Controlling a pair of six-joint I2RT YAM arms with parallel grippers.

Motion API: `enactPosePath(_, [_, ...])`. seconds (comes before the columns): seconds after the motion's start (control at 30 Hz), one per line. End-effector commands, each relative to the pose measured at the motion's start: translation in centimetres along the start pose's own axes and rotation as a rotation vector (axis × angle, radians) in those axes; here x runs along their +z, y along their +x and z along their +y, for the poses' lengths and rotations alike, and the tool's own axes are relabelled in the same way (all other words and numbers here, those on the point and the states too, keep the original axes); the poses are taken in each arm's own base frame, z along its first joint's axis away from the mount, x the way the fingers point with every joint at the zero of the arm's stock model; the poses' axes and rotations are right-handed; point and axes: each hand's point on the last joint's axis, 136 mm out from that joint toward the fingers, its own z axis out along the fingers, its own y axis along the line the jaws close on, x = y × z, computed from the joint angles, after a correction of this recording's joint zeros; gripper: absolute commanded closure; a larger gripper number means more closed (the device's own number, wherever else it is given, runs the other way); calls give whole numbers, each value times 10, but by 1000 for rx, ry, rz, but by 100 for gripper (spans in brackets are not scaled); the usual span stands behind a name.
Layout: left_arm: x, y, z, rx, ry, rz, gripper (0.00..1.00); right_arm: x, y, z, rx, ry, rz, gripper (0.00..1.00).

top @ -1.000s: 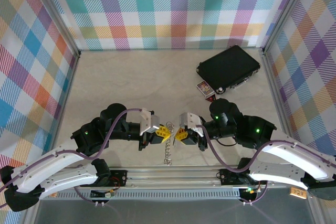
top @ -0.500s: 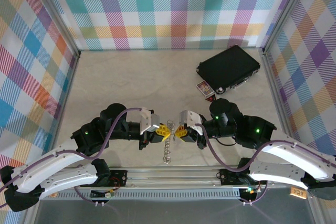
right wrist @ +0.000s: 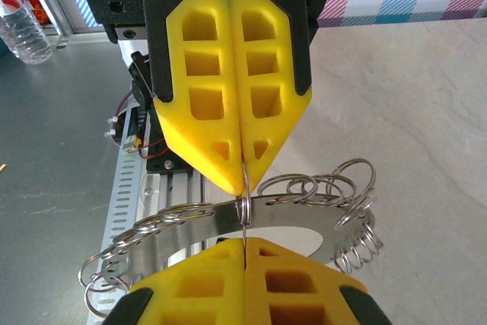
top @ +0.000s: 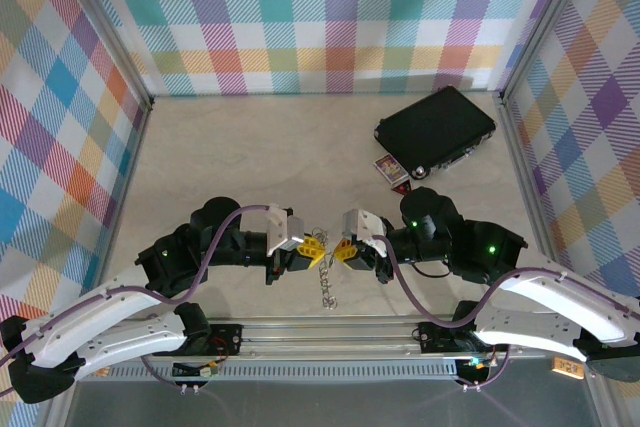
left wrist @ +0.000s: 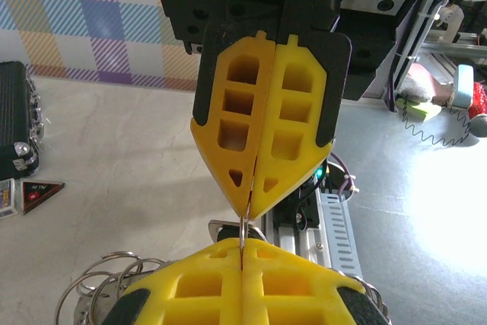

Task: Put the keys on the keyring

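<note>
This is looking like a robotics lab test cell rather than a home or shop. Pastel plaid fabric walls (top: 330, 17) are enclosing a plain beige tabletop (top: 260, 147), with silver aluminium frame posts (top: 100, 22) running up the corners. Two white-and-black robot arms (top: 100, 322) are sitting bolted to a slotted aluminium rail (top: 330, 332), purple cables (top: 215, 237) looping over them. Outside, a clear plastic water bottle (right wrist: 21, 24) is sitting on a grey surface (right wrist: 53, 157).

1. Silvery metal link-chain keyring (right wrist: 243, 207) — its thin ring slips between the near yellow fingertips (right wrist: 289, 279), pinched part hidden.
2. Black rectangular case (left wrist: 14, 131) — cut by the left wrist view's left edge.
3. Clear plastic water bottle (right wrist: 27, 32): cropped at the right wrist view's corner.
</note>
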Motion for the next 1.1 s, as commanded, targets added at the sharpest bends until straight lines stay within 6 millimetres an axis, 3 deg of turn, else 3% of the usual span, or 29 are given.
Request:
enactPosePath(0.0, [-1,-8,-1,18,5,-39,100,-6,-10,-3,-6,22,-45,100])
enactPosePath(1.07, [1,-7,1,18,6,-31,100,1,-10,-6,-10,22,-51,100])
